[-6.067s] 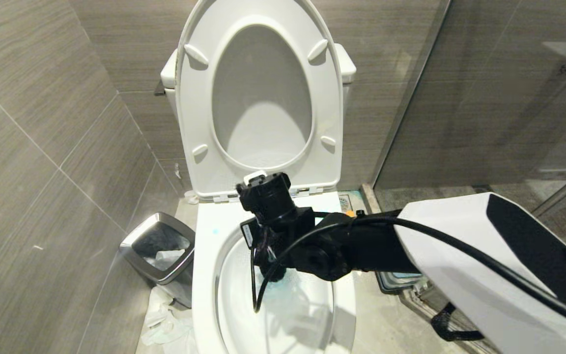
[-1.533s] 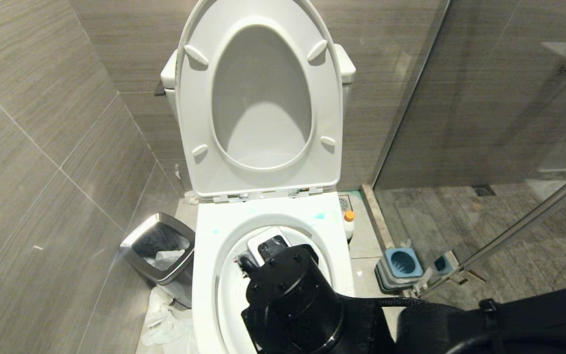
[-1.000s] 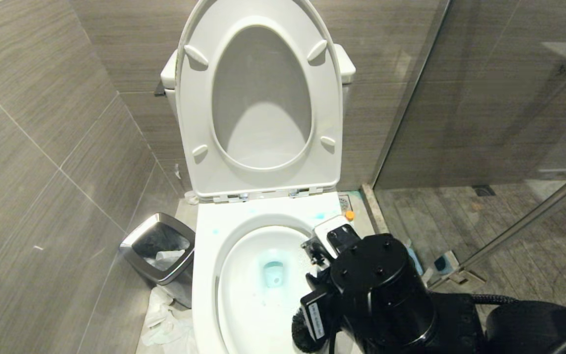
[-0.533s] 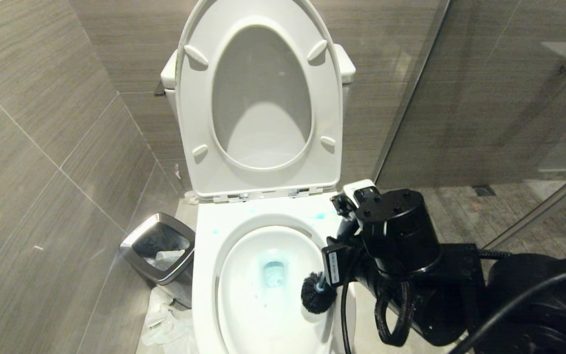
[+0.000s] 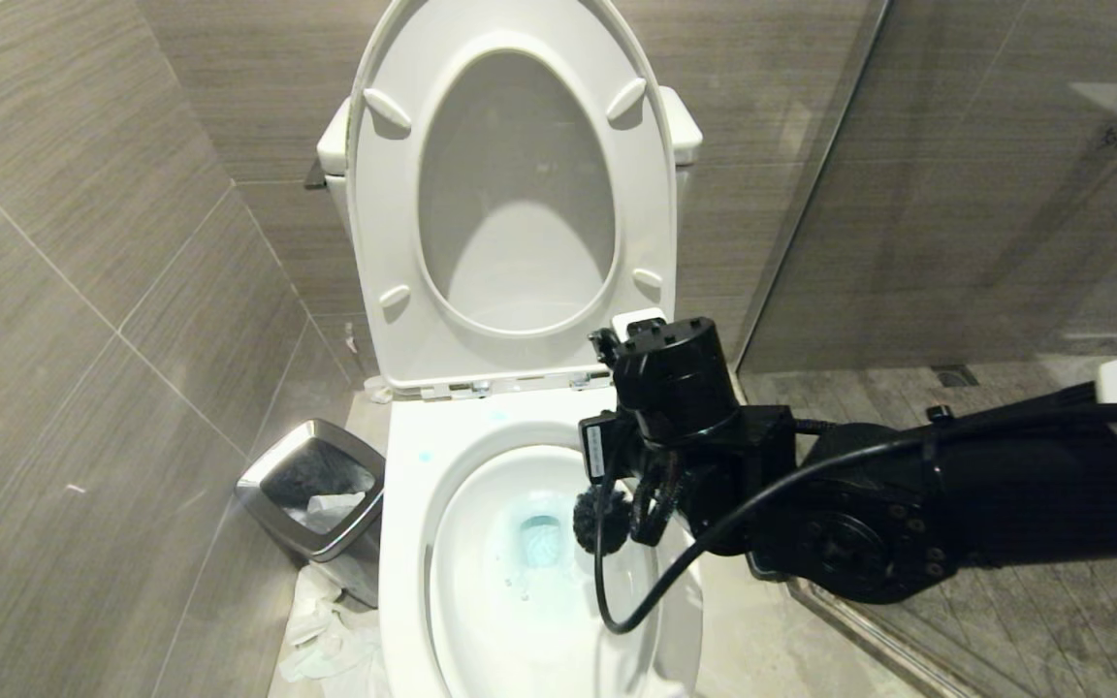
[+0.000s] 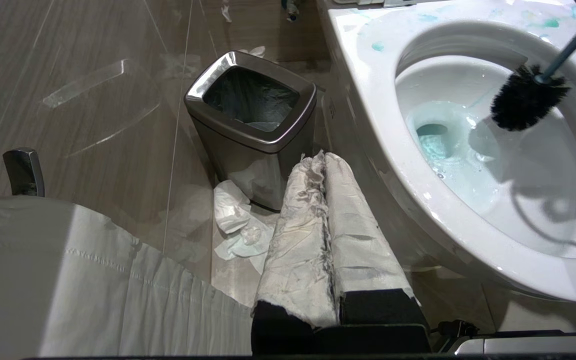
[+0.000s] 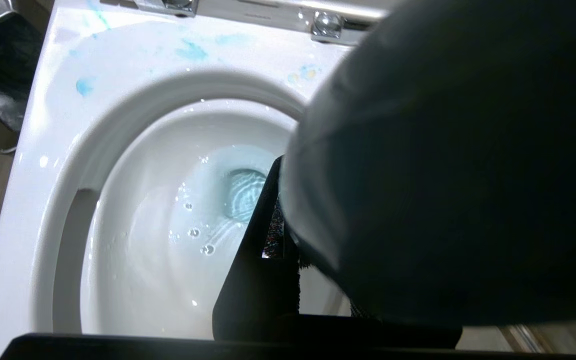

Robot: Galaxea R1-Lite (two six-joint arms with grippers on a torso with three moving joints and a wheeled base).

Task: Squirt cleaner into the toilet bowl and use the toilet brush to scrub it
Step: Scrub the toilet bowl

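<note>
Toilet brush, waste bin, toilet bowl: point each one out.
toilet brush [image 6: 524, 100], left wrist view, on its black bristle head.
waste bin [image 6: 248, 137], left wrist view, on the near steel rim.
toilet bowl [image 5: 410, 543], head view, on the bare white rim, left side.

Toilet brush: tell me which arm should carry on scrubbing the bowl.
Right. The right gripper already holds the toilet brush inside the toilet bowl. The left gripper is shut, low beside the waste bin.
</note>
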